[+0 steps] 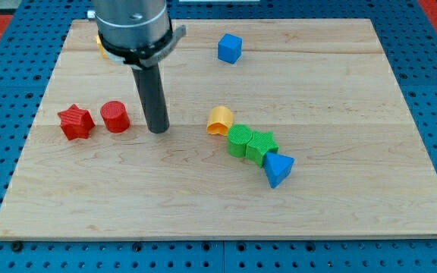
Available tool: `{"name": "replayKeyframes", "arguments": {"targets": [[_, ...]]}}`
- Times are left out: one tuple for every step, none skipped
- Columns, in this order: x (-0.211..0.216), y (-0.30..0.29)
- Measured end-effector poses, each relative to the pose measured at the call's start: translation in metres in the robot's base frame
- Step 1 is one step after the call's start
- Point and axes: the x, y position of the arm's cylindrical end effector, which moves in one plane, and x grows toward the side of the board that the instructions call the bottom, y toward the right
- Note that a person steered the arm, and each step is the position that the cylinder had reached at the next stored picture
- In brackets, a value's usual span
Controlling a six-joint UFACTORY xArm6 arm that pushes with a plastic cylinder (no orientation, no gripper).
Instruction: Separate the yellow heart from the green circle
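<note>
The yellow heart (220, 120) lies near the board's middle, touching the green circle (239, 140) just below and to its right. My tip (158, 130) rests on the board to the left of the yellow heart, about a block's width or more away, and just right of the red cylinder (115, 117). The rod stands upright.
A green star (262, 145) touches the green circle, and a blue triangle (278, 168) touches the star. A red star (75, 122) sits left of the red cylinder. A blue cube (230, 48) is at the top. A yellow block (99, 43) is partly hidden behind the arm.
</note>
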Motion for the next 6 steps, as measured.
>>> {"name": "replayKeyframes", "arguments": {"targets": [[-0.015, 0.045], [-0.037, 0.121], [-0.019, 0.159], [0.011, 0.167], [-0.007, 0.226], [-0.06, 0.268]]}}
